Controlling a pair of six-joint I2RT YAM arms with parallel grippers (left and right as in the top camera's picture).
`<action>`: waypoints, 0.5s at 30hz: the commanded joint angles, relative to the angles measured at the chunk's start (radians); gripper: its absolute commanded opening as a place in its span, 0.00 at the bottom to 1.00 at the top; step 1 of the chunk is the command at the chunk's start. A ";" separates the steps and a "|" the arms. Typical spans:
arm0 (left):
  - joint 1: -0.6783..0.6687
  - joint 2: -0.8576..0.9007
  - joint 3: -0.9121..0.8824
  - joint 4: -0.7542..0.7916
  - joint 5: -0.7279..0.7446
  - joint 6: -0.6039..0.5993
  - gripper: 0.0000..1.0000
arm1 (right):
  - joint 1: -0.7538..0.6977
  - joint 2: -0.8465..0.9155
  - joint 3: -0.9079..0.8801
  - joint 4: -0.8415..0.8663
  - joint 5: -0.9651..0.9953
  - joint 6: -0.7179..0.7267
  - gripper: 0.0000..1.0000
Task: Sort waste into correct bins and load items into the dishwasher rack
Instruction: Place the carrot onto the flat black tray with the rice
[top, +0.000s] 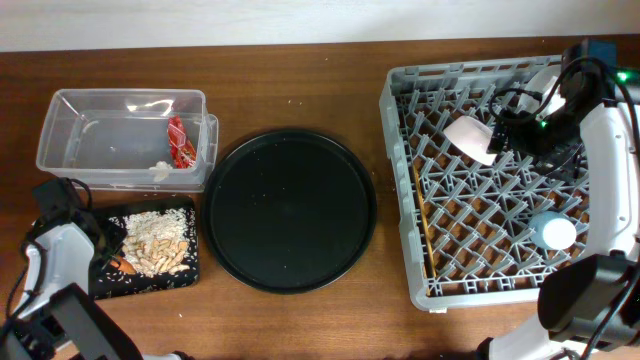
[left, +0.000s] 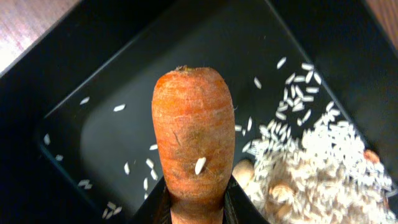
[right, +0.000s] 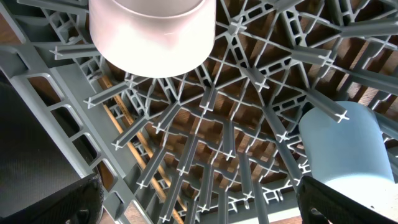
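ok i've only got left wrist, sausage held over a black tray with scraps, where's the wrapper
Observer: The wrapper lies in the tub, at its right end.
Operator: and the bowl
Observer: The bowl is in the rack, tilted, toward the far side.
Operator: cup too
Observer: The cup is in the rack as well, toward its near right corner.

Bright even light; the white bowl (right: 149, 37) glares slightly.
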 joint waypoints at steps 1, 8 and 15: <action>0.004 0.034 -0.005 0.010 -0.004 -0.016 0.10 | 0.000 -0.013 0.009 0.000 -0.006 0.000 0.99; 0.004 0.055 -0.004 0.010 0.005 -0.016 0.37 | 0.000 -0.013 0.009 0.000 -0.005 0.000 0.99; 0.003 0.016 0.119 -0.175 0.064 -0.012 0.50 | 0.000 -0.013 0.009 0.000 -0.005 0.000 0.99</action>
